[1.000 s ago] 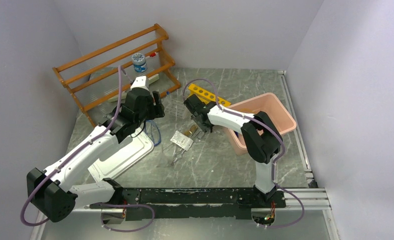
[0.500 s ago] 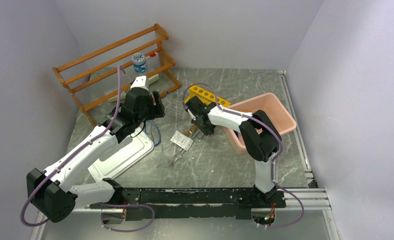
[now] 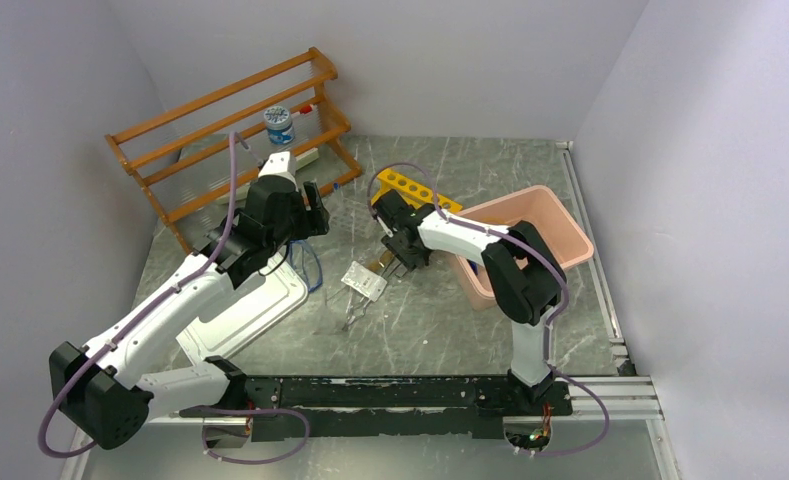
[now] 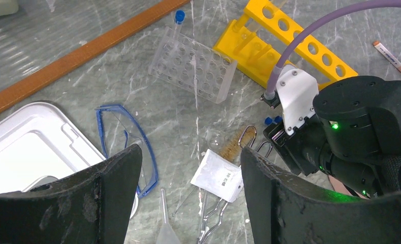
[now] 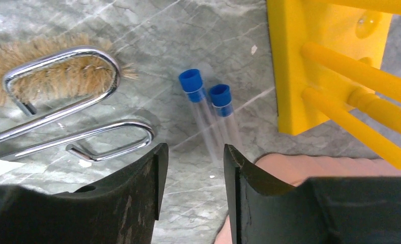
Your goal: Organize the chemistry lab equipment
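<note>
Two clear tubes with blue caps (image 5: 202, 104) lie side by side on the marble table beside the yellow tube rack (image 5: 330, 61). My right gripper (image 5: 190, 157) is open and empty, low over the table, and the tubes' far ends run toward its gap. A tan bristle brush (image 5: 40, 68) with a wire handle lies to its left. My left gripper (image 4: 190, 155) is open and empty, held high over a white flat packet (image 4: 217, 175), metal tongs (image 4: 211, 223), a clear pipette (image 4: 165, 223) and blue safety glasses (image 4: 129, 137). The top view shows the right gripper (image 3: 402, 252) and the left gripper (image 3: 315, 215).
A clear plastic tube rack (image 4: 193, 63) lies near the wooden shelf rack (image 3: 235, 130), which holds a jar (image 3: 279, 125). A white tray (image 3: 245, 305) sits under the left arm. A pink bin (image 3: 560, 230) stands just right of the right gripper.
My right gripper has barely moved. My left arm has barely moved. Nothing was taken hold of.
</note>
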### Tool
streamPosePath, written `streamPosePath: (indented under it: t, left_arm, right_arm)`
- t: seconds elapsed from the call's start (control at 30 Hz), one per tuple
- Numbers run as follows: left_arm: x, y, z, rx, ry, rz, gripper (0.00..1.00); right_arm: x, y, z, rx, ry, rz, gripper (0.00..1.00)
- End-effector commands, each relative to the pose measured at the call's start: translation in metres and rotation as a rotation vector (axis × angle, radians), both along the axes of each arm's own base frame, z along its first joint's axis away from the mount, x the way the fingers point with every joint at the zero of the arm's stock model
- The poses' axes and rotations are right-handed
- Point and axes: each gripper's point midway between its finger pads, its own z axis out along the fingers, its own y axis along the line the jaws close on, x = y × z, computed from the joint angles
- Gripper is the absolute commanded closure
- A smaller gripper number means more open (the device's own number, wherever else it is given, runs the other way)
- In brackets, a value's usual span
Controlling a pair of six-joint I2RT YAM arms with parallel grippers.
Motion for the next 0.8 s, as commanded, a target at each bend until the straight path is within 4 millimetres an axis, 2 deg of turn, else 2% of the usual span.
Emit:
streamPosePath:
  t: [0.0, 0.17, 0.3, 0.43, 0.77]
  left_arm:
    - [0.001, -0.001, 0.006, -0.030, -0.024, 0.000, 0.25]
    - [0.002, -0.001, 0.004, -0.027, -0.020, 0.000, 0.25]
    - [0.002, -0.001, 0.003, -0.023, -0.015, 0.001, 0.25]
    - [0.003, -0.001, 0.003, -0.022, -0.014, 0.000, 0.25]
    - [0.003, -0.005, 0.002, -0.026, -0.008, -0.020, 0.25]
  right_arm:
    - [0.016, -0.004, 0.016, -0.010, -0.077, -0.031, 0.52]
    - [0.019, -0.006, 0.012, -0.005, -0.071, -0.031, 0.53]
    - [0.017, -0.003, 0.003, 0.016, -0.025, -0.015, 0.67]
    - [0.012, 0.000, -0.005, 0.025, 0.022, 0.006, 0.76]
    - [0.003, 0.008, -0.022, 0.051, 0.097, 0.043, 0.70]
